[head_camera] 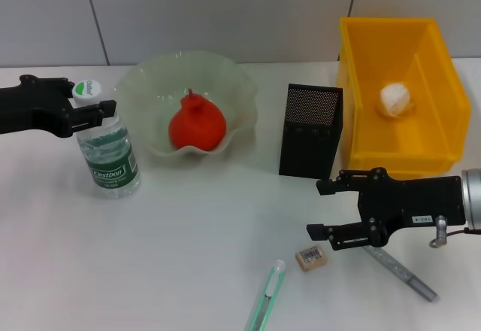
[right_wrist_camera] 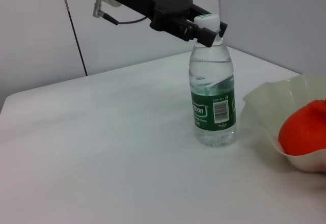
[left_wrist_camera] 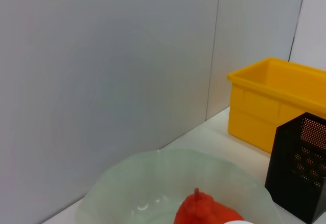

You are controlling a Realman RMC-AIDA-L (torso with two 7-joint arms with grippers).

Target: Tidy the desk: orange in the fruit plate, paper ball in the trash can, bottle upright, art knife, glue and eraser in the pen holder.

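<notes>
The bottle (head_camera: 109, 150) stands upright at the left; it also shows in the right wrist view (right_wrist_camera: 213, 102). My left gripper (head_camera: 94, 99) is shut on its neck just under the white cap, also seen in the right wrist view (right_wrist_camera: 205, 29). The orange (head_camera: 197, 124) lies in the fruit plate (head_camera: 150, 83). The paper ball (head_camera: 396, 99) lies in the trash can (head_camera: 361, 120). My right gripper (head_camera: 316, 209) is open and empty, just above the eraser (head_camera: 310, 257). The glue (head_camera: 402, 273) lies under that arm. The art knife (head_camera: 267, 297) lies near the front edge. The pen holder (head_camera: 310, 132) stands mid-table.
The left wrist view shows the fruit plate (left_wrist_camera: 153, 183) with the orange (left_wrist_camera: 204, 211), the trash can (left_wrist_camera: 275, 102) and the pen holder (left_wrist_camera: 300, 168) before a grey wall. The right wrist view shows the plate's rim (right_wrist_camera: 270, 107) and the orange (right_wrist_camera: 305, 130).
</notes>
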